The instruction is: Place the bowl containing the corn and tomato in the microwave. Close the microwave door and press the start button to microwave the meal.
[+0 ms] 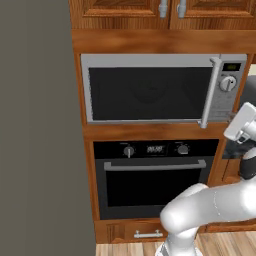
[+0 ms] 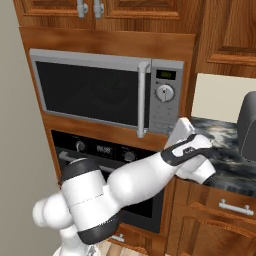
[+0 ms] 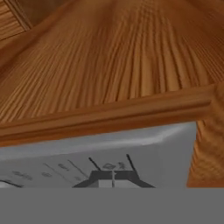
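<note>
The microwave (image 1: 150, 62) is built into the wood cabinetry. The microwave door (image 1: 149, 93) is closed flat, its long grey bar handle (image 1: 210, 92) next to the control panel (image 1: 229, 85) with its display and round dial. The bowl, the corn and the tomato are hidden from view. My gripper (image 1: 232, 117) is shut with nothing between its fingers. It points at the lower end of the control panel (image 2: 165, 105) from the right, gripper (image 2: 175, 129). In the hand view the two fingertips, gripper (image 3: 113, 178), are pressed together right against the grey panel face (image 3: 65, 162).
A black-fronted oven (image 1: 155, 175) with knobs and a bar handle sits under the microwave. Wooden cupboards (image 1: 165, 10) hang above. A dark marbled counter (image 2: 227, 147) with a dark appliance (image 2: 248, 127) lies to the right. A grey wall (image 1: 35, 125) stands at the left.
</note>
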### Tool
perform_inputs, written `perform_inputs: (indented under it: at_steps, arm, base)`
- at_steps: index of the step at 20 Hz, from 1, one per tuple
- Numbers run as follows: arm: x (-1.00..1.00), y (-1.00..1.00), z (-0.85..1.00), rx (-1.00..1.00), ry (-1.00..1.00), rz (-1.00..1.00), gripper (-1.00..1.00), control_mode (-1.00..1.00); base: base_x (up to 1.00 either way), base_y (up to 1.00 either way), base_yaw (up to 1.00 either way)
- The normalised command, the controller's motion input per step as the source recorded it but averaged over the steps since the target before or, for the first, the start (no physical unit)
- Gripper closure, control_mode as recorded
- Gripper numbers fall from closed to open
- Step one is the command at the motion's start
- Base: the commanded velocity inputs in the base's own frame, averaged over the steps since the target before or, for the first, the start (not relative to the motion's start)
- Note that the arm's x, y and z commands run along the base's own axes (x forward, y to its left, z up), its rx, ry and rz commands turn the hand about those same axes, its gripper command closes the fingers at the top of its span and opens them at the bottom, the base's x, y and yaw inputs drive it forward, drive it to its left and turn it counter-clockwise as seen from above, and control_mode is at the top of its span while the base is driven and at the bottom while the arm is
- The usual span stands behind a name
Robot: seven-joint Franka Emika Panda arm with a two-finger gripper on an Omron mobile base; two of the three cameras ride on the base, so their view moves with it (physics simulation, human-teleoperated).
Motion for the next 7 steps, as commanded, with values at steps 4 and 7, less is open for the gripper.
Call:
perform_inputs:
  at_steps: [4,7]
  arm:
    - [0.05,0.02,-0.01,-0.02,-0.05,-0.31,1.00,-1.00]
    - [-0.06,0.26,0.00,-0.10,-0.03,-0.38,1.00,-1.00]
  base:
    - [0.00,0.00,0.00]
    - [0.00,0.00,0.00]
